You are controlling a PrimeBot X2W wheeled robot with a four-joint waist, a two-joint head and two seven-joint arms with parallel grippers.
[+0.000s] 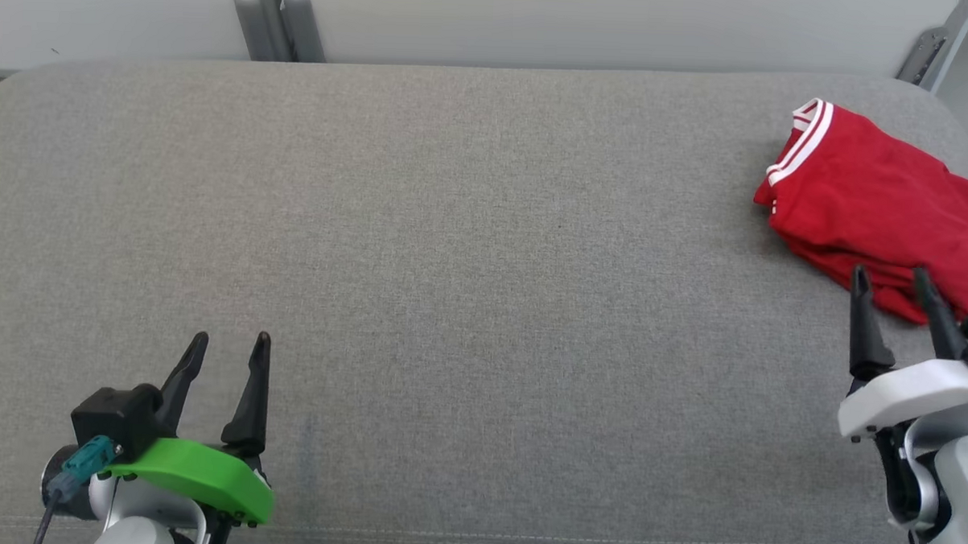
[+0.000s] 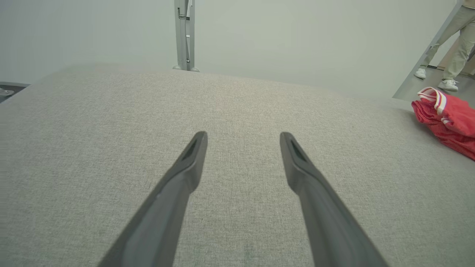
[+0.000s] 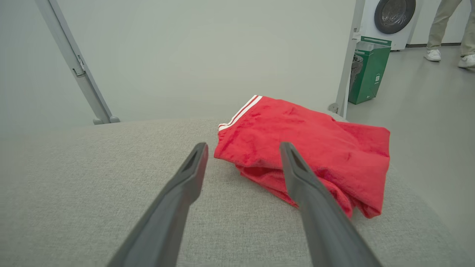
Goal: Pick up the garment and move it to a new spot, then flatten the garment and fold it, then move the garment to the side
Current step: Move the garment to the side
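Left hand (image 1: 231, 337) sits at seven o'clock in the head view, fingers spread wide and holding nothing, over the grey bench (image 1: 453, 223). Right hand (image 1: 890, 276) is at four o'clock, equally spread and empty, its tips at the near edge of the red garment (image 1: 873, 189); contact cannot be told. That garment, trimmed with white stripes, lies bunched at two o'clock near the bench's far right corner.

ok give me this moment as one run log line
garment: red, bunched, far right of table | left gripper: open, empty, over bare table | right gripper: open, empty, by garment's near edge
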